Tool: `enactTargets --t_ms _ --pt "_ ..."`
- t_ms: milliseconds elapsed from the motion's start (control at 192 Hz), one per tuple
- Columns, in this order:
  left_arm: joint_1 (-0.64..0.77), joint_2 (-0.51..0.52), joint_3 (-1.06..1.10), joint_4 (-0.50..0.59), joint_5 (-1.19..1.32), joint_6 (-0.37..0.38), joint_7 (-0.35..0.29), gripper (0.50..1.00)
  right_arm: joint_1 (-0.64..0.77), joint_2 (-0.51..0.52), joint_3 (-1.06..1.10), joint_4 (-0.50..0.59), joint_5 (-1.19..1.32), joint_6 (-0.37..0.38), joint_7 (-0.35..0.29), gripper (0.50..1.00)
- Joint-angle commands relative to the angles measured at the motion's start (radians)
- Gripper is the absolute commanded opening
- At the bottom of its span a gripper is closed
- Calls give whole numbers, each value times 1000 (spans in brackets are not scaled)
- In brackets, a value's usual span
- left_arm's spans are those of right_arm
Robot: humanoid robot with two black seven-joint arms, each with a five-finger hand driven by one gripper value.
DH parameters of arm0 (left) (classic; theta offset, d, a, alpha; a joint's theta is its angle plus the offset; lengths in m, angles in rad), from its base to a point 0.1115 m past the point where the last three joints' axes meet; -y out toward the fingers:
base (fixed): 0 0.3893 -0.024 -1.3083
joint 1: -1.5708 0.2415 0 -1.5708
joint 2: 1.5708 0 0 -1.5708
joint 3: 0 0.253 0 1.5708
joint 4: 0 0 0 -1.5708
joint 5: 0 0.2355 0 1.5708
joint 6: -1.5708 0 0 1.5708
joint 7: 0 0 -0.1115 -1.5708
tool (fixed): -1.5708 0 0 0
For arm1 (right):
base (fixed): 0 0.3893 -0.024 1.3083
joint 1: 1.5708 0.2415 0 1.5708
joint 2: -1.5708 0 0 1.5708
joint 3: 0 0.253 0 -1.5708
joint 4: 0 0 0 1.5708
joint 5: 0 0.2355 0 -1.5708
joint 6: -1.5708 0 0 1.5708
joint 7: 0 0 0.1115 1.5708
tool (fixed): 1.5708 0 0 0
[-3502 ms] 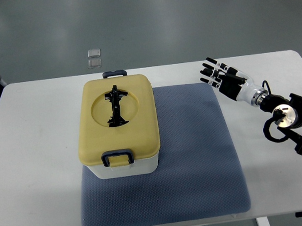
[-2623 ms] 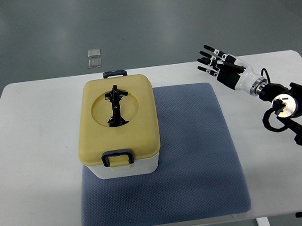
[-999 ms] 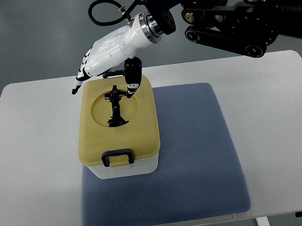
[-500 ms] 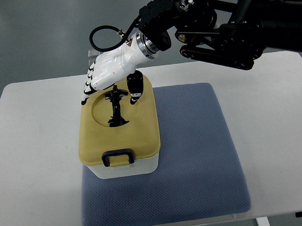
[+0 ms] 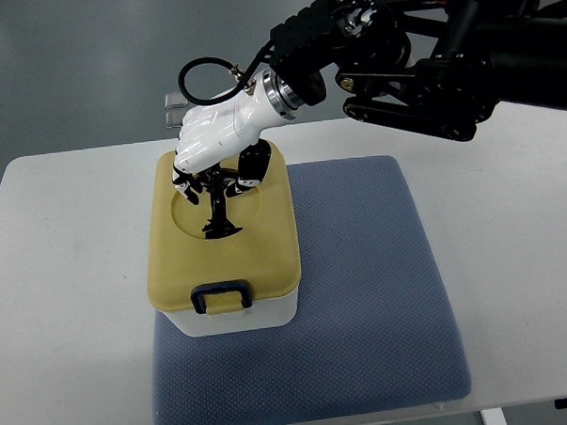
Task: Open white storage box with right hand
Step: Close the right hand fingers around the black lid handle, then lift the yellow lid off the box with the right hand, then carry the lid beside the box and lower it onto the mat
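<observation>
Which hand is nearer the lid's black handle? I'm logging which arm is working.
Right. The right hand is over the black handle in the yellow lid, fingers curled around it. The left hand isn't in view.

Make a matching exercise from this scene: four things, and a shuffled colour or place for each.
1. lid
2. mat
3. clasp
4. right hand

A. on the box's near edge
B. blue-grey
C. over the lid's round recess
D. yellow

Pairs: 1-D, 2-B, 3-A, 4-C
</observation>
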Motion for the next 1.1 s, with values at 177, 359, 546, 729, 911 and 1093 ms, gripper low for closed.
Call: enactTargets --t_ms 177,359,546,729,911,1093 --pt "0 0 0 -1 0 1 0 1000 0 -9 15 -1 9 -39 0 500" --pt "0 0 0 -1 0 1 0 1000 9 -19 72 1 20 -39 0 500" --pt "0 0 0 -1 0 1 0 1000 52 -66 140 1 29 -33 0 500" --pt "0 0 0 1 0 0 0 1000 89 -189 147 1 29 -33 0 500" --pt "0 0 0 -1 0 0 0 1000 81 -342 146 1 29 -35 0 500" --pt "0 0 0 -1 0 0 0 1000 -23 -489 129 1 18 -41 0 500"
